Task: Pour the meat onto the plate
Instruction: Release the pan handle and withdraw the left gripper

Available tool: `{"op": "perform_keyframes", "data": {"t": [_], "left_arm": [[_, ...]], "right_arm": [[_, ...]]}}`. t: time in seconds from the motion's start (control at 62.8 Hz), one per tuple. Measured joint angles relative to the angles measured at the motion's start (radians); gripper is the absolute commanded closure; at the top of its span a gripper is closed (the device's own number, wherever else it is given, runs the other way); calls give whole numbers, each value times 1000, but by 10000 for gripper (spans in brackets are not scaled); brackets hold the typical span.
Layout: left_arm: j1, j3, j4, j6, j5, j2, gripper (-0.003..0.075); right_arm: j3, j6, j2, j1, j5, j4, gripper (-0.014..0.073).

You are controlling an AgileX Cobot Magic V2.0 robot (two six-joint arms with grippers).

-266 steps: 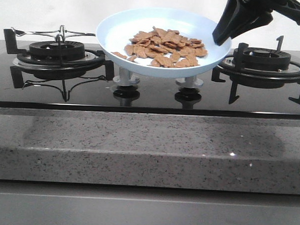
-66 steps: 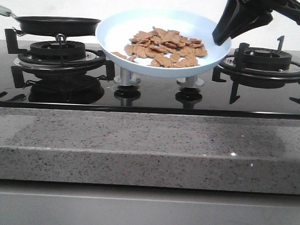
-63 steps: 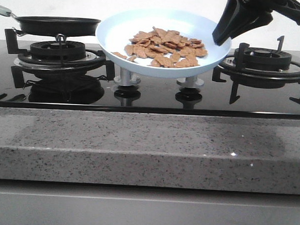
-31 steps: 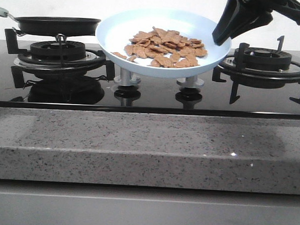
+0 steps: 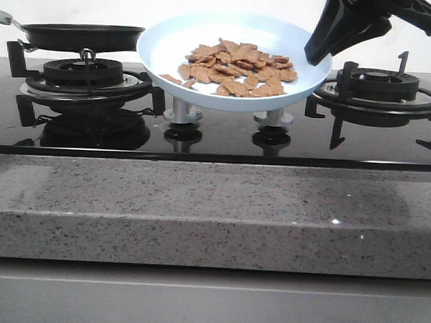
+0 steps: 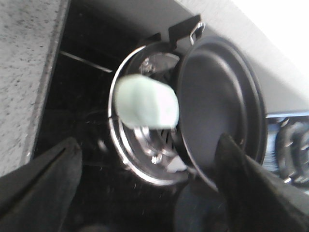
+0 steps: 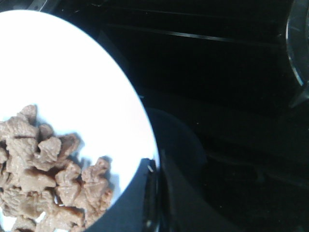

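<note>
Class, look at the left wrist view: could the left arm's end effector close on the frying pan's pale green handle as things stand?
Probably yes. The left end effector is open, its fingers spread on either side, and the pale green handle of the black frying pan lies in line between them with nothing in the way. How far off it is, I cannot tell.

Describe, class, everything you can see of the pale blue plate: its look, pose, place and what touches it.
The plate is round, shallow and plain pale blue with a raised rim, smooth like glazed ceramic. It is held in the air above the stove's two knobs, tilted toward the camera. The right gripper is clamped on its right rim. A heap of orange-brown meat lies in it.
</note>
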Motion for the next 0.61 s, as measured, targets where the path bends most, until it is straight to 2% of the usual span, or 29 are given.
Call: {"op": "perform_keyframes", "data": {"t": [0.191,0.335,0.43,0.606], "left_arm": [[-91,0,102,0,10,-104,370],[-173,0,173,0,21,-161,566],[-232,0,227,0,26,-193,738],[-348,43,364,0,-30,-267,741]], "right_arm": [[0,0,0,0,0,0,652],[0,0,0,0,0,0,652],[0,0,0,0,0,0,652],[0,0,0,0,0,0,652]]}}
